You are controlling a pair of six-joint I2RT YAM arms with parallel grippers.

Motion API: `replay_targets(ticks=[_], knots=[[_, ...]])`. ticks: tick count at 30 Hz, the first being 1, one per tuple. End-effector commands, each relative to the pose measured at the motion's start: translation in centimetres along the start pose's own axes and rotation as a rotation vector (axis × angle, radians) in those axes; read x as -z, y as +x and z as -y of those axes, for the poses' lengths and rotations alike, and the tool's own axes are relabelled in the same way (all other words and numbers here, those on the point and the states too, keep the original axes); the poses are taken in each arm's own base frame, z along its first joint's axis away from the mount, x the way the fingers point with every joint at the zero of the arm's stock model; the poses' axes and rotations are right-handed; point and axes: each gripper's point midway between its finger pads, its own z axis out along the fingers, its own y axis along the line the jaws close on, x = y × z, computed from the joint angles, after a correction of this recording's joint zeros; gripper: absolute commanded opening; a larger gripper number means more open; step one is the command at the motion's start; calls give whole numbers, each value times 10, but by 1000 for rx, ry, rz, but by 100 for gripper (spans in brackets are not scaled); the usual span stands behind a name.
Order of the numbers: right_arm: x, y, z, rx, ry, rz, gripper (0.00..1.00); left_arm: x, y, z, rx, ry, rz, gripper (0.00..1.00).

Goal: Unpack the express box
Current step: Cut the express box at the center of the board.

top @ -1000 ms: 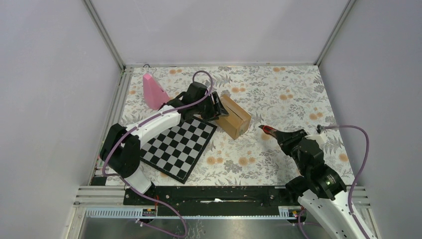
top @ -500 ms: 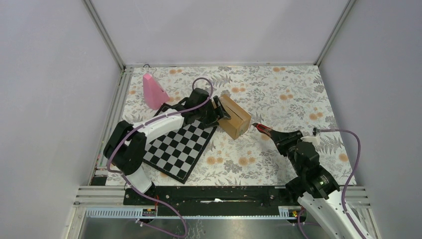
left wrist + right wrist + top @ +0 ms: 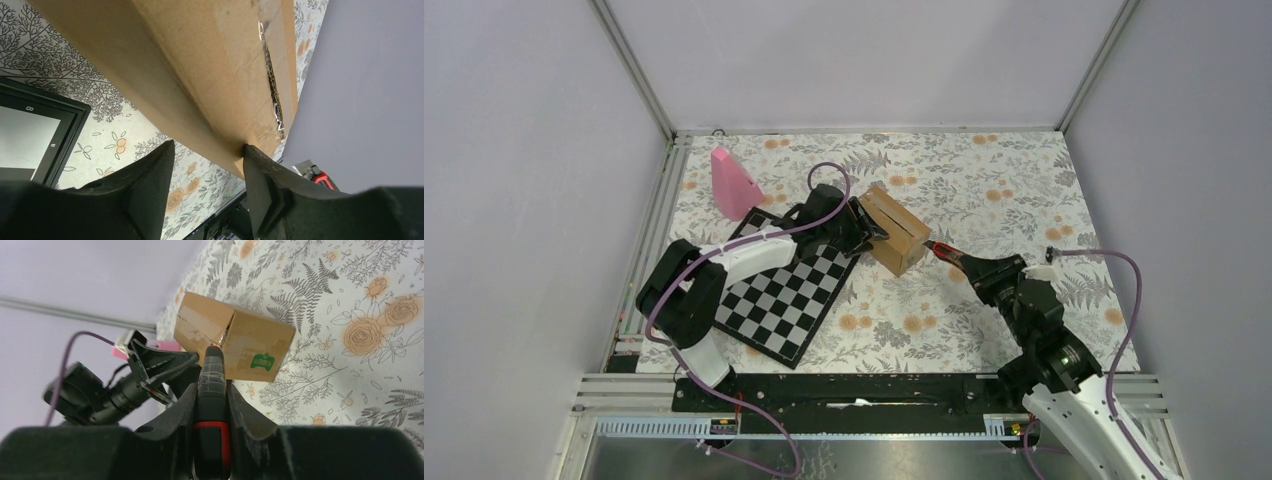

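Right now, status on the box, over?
Left end effector open, against box. Right end effector shut on cutter, tip at box's taped seam. Nothing blocks the cutter.

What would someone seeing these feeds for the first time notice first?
The brown express box at mid-table, with an arm on either side: the right gripper clamps a red and black cutter whose tip is at the box's taped end seam, while the left gripper is against the box's long left side, jaws open. Next, the chessboard just left of the box and the pink cone at the far left stand out against the floral cloth.
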Motion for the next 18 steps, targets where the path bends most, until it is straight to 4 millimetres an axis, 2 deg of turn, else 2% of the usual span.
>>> replay_targets(ticks=[1,4,6,11,16,18], knots=[[-8,-4,-46,138,-142,-16,0,-10,-7,-40,21,-156,51,52],[-17,-1,-58,277,-153,-49,0,-11,-6,-47,17,-197,43,47],[-22,-4,-58,364,-129,-51,0,-12,-7,-50,13,-217,43,44],[-19,-15,-74,465,-186,-5,0,-12,-7,-56,4,-262,37,43],[-20,-7,-96,593,-284,-56,0,-15,-7,-62,8,-295,29,41],[-21,-7,-99,644,-284,-64,0,-15,-6,-63,10,-301,27,41]])
